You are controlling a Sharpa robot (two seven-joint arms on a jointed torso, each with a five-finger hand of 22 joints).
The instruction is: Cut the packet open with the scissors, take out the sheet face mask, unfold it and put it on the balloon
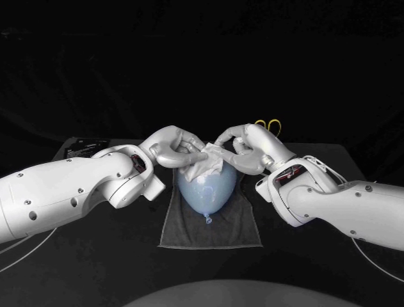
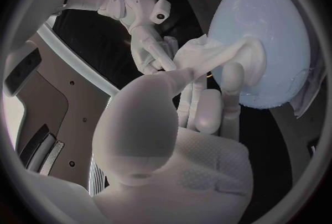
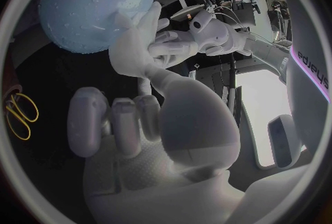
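Left hand (image 1: 174,148) and right hand (image 1: 246,146) both pinch the crumpled sheet mask (image 1: 205,167) against the far end of the balloon (image 1: 206,188). The head view shows the balloon lying on a dark cloth (image 1: 178,224). The right wrist view shows yellow-handled scissors (image 3: 21,116) standing upright.

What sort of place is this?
Probably a robot test bench: a black table, where the silver left hand and right hand hold a white sheet face mask on a pale blue balloon on a dark grey towel.
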